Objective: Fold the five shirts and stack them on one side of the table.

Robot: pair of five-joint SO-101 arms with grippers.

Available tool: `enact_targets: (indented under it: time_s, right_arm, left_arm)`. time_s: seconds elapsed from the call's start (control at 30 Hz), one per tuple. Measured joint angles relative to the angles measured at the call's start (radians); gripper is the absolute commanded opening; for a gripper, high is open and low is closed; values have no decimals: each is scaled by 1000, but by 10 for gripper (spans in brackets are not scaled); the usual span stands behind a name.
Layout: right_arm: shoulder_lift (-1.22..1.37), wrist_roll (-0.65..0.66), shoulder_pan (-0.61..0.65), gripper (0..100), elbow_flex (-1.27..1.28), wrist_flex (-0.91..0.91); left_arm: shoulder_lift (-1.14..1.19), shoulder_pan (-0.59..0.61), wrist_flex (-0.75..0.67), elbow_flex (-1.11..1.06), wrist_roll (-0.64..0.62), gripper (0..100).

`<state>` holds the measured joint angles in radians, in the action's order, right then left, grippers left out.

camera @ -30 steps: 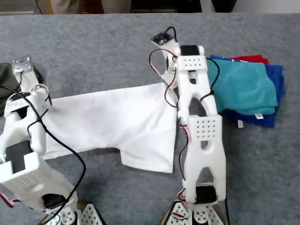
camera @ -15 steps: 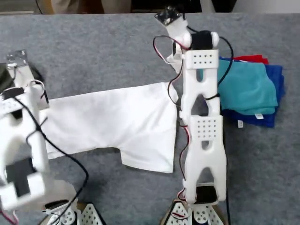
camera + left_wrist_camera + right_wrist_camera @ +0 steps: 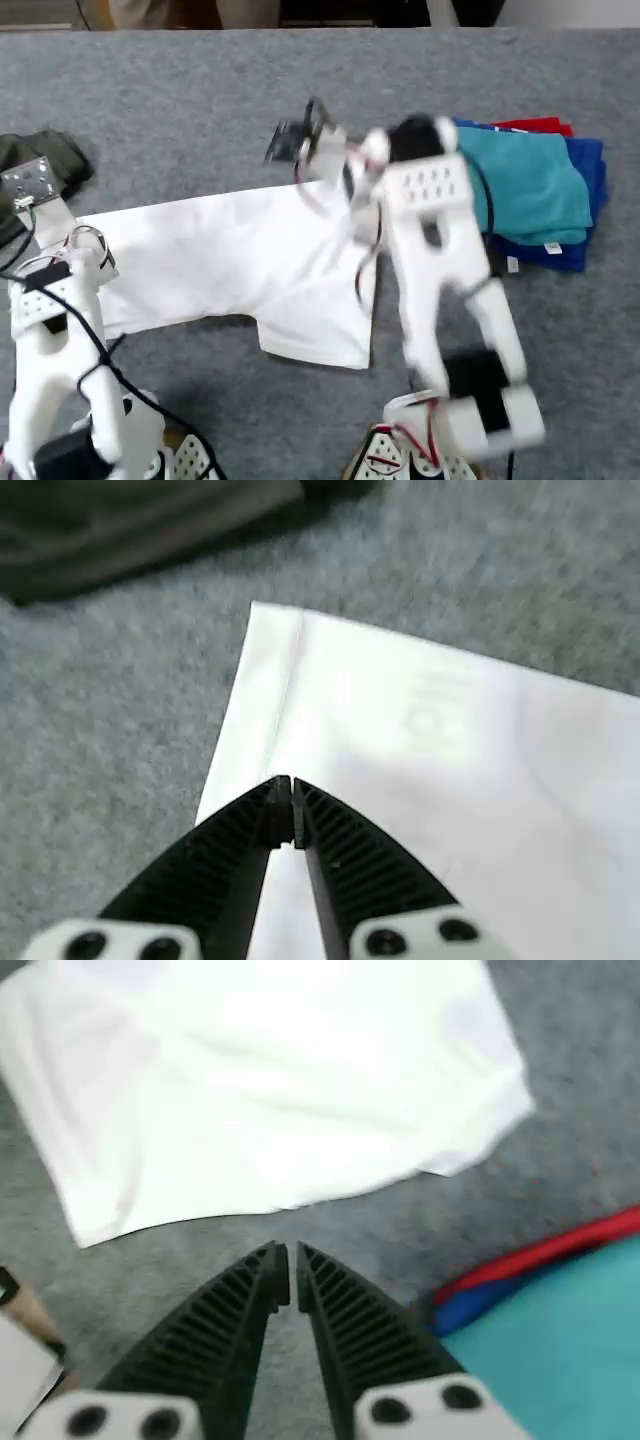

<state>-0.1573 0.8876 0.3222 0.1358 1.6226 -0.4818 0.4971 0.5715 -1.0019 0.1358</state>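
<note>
The right arm (image 3: 440,260) leans slantwise across the grey table (image 3: 180,90), and the left arm (image 3: 60,340) stands upright. The white shirt (image 3: 230,260) lies flat (one sleeve sticking out). Its hem is under the clenched left pincer (image 3: 283,805), and its far edge is just ahead of the right pincer (image 3: 283,1265), which is also clenched and empty. Folded teal (image 3: 530,190), blue (image 3: 590,170) and red (image 3: 535,125) shirts are stacked beside the right pincer. A dark shirt (image 3: 130,520) lies crumpled beyond the left one.
</note>
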Motion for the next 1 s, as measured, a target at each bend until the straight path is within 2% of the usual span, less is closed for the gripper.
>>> enact_targets:
  time_s: [0.07, 0.23, 0.4, 0.53, 0.87, 1.0]
  right_arm:
    - [-140, 6, 61, 228, 192, -40]
    - [-439, 2, 242, 225, 582, -186]
    - [-471, -66, 419, 239, 825, -313]
    - [-404, -95, 466, 239, 862, -407]
    - [-130, -117, 476, 239, 870, -597]
    - [-32, -123, 476, 239, 804, -597]
  left_arm:
    - [63, 0, 0, 29, -12, 22]
    - [221, 0, 0, 120, -52, 22]
    - [272, 0, 0, 164, -58, 22]
    - [278, 0, 0, 169, -58, 21]
    - [287, 0, -6, 181, -58, 21]
    - [287, 0, -6, 181, -58, 21]
